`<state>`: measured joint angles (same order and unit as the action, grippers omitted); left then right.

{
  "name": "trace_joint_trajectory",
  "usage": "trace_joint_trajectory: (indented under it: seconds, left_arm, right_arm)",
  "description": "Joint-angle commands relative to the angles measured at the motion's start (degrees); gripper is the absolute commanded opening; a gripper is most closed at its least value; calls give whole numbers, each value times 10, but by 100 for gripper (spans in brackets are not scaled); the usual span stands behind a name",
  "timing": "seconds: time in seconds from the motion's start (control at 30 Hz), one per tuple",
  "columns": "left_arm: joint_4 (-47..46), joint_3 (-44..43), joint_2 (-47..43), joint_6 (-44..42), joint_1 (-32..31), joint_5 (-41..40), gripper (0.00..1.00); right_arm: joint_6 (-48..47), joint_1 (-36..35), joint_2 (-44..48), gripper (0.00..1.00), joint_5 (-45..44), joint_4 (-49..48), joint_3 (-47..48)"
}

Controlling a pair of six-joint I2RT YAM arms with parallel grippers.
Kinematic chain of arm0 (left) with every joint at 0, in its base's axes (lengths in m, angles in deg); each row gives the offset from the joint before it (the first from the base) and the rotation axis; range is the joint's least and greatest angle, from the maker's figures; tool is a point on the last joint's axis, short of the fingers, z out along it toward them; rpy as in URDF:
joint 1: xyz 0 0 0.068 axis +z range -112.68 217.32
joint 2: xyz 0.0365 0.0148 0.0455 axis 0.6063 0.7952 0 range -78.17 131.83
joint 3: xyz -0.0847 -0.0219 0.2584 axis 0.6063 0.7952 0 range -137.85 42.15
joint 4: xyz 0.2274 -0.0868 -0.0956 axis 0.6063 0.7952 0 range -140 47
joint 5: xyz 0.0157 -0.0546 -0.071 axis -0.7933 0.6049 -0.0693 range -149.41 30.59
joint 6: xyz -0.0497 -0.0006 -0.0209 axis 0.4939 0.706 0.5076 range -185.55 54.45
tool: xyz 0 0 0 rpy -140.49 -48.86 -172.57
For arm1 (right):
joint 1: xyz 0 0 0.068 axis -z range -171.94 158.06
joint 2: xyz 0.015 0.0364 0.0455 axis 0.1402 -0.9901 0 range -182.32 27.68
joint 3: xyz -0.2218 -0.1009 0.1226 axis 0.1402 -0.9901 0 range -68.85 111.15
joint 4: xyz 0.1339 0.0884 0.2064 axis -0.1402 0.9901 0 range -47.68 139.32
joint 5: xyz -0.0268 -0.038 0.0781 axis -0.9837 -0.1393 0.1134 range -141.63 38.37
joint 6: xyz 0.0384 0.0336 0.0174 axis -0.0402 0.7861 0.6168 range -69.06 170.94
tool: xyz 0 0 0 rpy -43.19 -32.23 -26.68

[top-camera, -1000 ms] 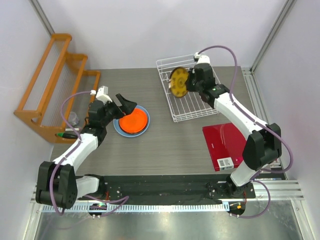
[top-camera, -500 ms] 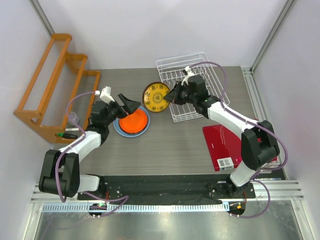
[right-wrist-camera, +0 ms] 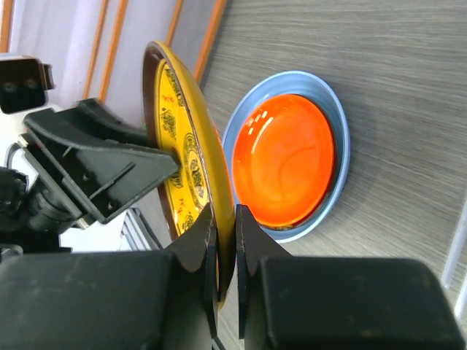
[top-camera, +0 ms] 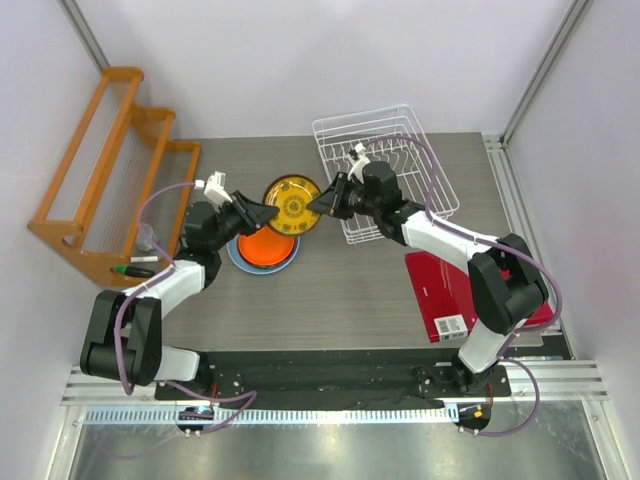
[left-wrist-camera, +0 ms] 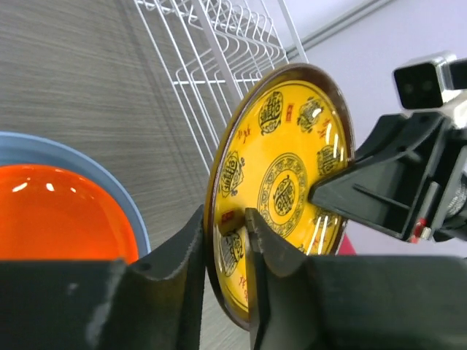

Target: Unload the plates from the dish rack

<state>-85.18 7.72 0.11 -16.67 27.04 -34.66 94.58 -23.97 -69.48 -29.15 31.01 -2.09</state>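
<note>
Evidently glossy, yellow plate [left-wrist-camera: 276, 175] shows brown medallions inside a dark rim

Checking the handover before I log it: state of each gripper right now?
Left gripper: jaws closed on the rim of the round yellow-brown patterned plate.
Right gripper: jaws closed on the same plate's opposite rim.

patterned plate [top-camera: 291, 205]: I see it on edge between my left claw [top-camera: 262, 212] and right claw [top-camera: 318, 203], left of the dish rack [top-camera: 360, 116]
plain plate [top-camera: 268, 245]: on the larger plate [top-camera: 233, 256], just in front
book [top-camera: 440, 285]: right side of the table [top-camera: 330, 295]
stepped shelf [top-camera: 110, 170]: far left
</note>
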Motion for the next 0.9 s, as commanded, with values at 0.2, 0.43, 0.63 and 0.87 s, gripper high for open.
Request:
trace_joint_trajectory:
  seconds: [0.2,0.43,0.63,0.87]
  left_arm:
    - [-36,1,9,-14,0,4,0]
    - [51,11,-57,-57,0,-87,0]
    - [157,18,-134,-107,0,-185,0]
    - [196,33,-125,-121,0,-214,0]
  right_arm:
    - [33,-2,-8,14,61,-75,7]
    - [-51,-1,2,64,-19,31,39]
    - [-108,11,33,68,-112,110,58]
    - [-154,21,69,70,-176,168,65]
